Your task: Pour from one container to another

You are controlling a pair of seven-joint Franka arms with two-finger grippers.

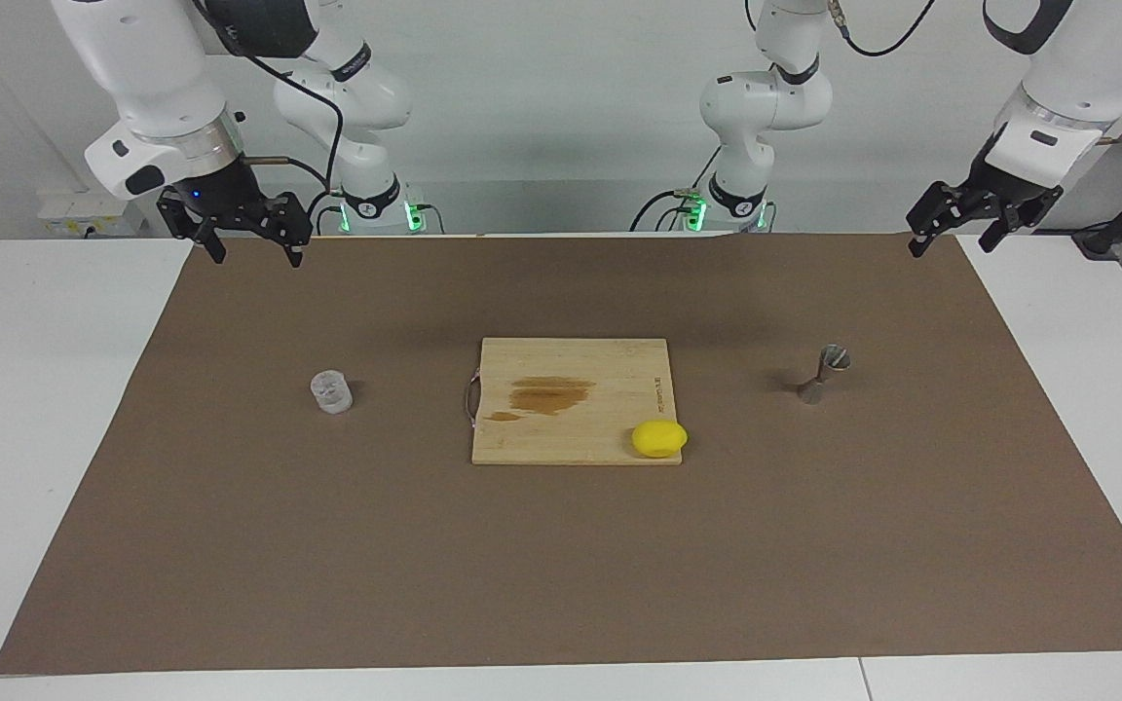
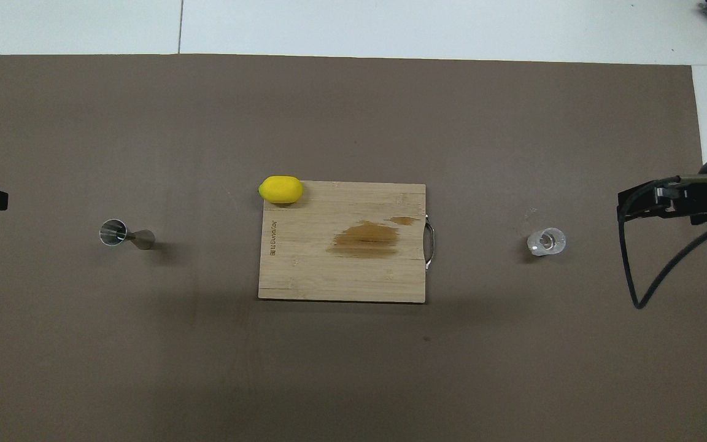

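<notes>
Board [image 1: 571, 399] with lemon [image 1: 659, 438] sits between glass [image 1: 331, 391] and jigger [image 1: 822, 374]; both tools spread

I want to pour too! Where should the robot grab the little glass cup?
Probably around its side wall, near the middle. The glass cup stands upright with its mouth open on top, so fingers should come in level from the side, not from above. It sits toward the right arm's end, so the open right hand seems best placed.

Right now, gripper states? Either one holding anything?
Left gripper: open, empty, raised over the mat's edge at its own end.
Right gripper: open, empty, raised over the mat's edge at its own end.
</notes>
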